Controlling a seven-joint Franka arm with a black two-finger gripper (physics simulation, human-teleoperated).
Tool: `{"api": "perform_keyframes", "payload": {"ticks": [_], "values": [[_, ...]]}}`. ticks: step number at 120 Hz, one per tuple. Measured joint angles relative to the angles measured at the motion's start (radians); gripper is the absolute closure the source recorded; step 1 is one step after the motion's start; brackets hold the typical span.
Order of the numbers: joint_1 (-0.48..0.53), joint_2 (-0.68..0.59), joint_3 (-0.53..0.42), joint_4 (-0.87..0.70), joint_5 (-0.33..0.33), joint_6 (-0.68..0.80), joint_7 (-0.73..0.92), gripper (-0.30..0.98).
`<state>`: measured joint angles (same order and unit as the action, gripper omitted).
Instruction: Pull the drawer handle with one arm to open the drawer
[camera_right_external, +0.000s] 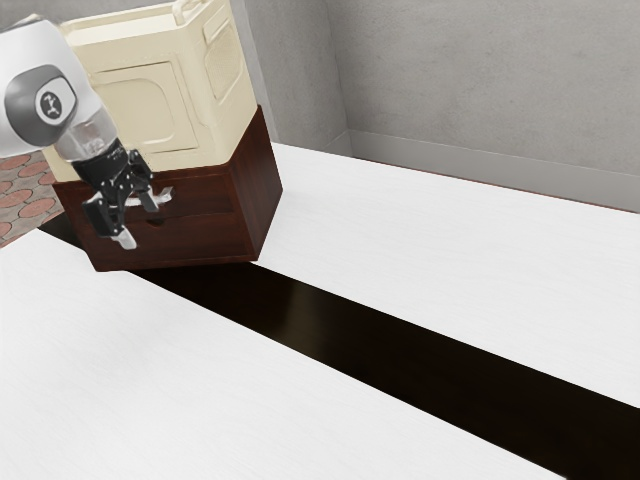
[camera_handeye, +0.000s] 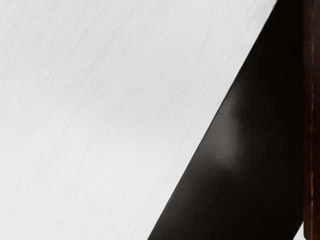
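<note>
Exterior view — the drawer (camera_right_external: 205, 200) looks dark, reddish-brown.

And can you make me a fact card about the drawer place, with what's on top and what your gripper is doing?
brown box: on the table, with a drawer in front
drawer: looks shut
handle: silver, on the drawer's front
on top: cream box
gripper: open, fingers apart, by the handle
touching the handle: can't tell
table: white with a black stripe
walls: grey
</note>
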<state>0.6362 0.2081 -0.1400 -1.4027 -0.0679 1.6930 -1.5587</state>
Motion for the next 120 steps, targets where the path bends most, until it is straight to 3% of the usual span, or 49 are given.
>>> {"api": "perform_keyframes", "payload": {"ticks": [53,82,120], "values": [[0.010,0.073,0.035,-0.001,0.002,0.249,-0.014,0.00],[0.081,0.100,-0.001,0.033,0.003,0.295,-0.012,0.00],[0.082,0.121,-0.010,0.037,0.004,0.327,-0.003,0.00]]}}
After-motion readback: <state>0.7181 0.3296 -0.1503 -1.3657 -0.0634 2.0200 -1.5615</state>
